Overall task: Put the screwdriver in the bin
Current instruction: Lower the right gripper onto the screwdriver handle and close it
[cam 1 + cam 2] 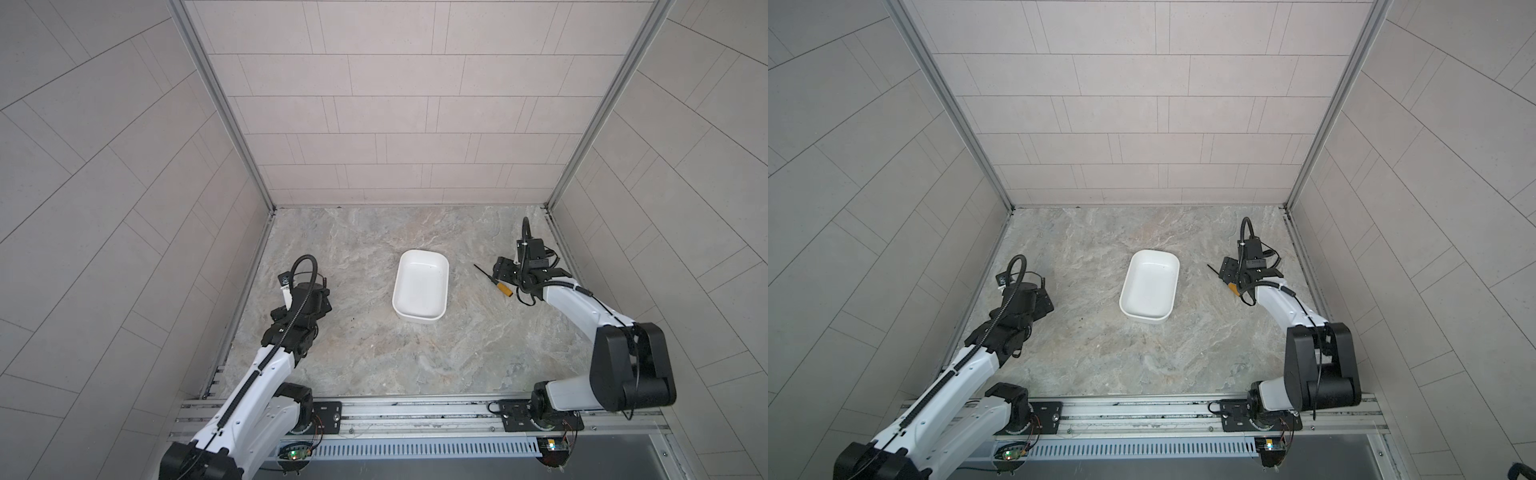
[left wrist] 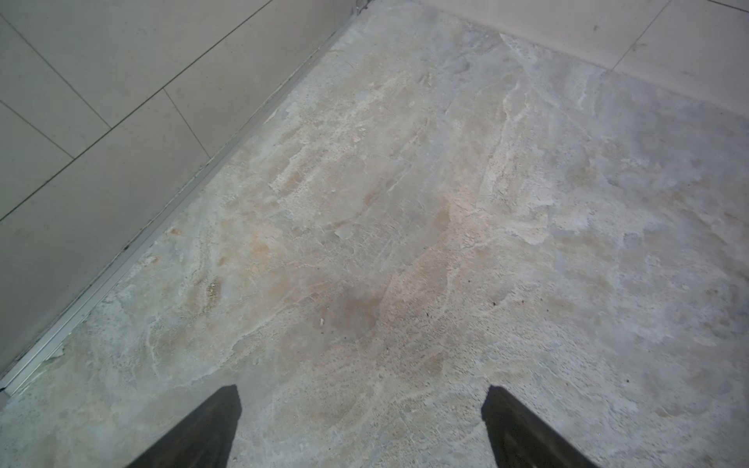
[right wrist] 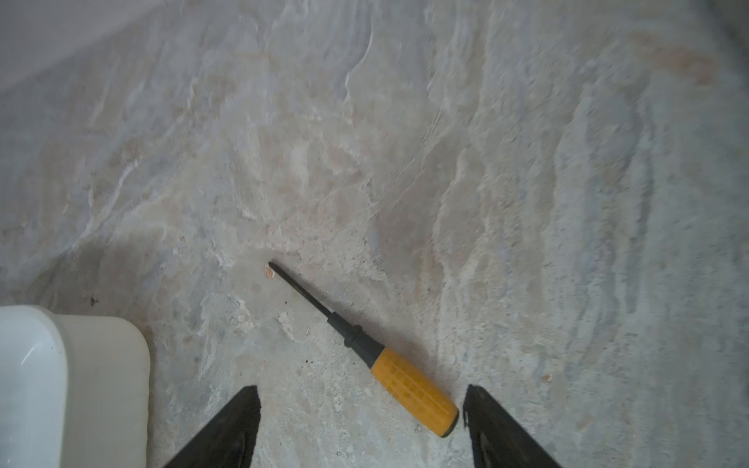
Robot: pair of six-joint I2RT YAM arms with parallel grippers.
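Screwdriver (image 3: 413, 391): yellow-orange handle with faint rows of small marks, black collar, thin black shaft. Bin (image 1: 417, 318): plain white, no pattern. Surface (image 1: 374, 357): mottled grey and beige, veined with pale whitish streaks like stone, dotted with a few dark specks. Walls (image 1: 395, 104): pale grey-beige rectangular tiles in staggered rows, with thin dark joint lines. Arms (image 1: 575, 305): white shells with black joints and black cables. Rail (image 1: 415, 412): silver-grey metal.

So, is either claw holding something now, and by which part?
Nothing is held. The screwdriver lies on the table, with its yellow handle end below the open right claw, not clamped. The left claw is open and empty.
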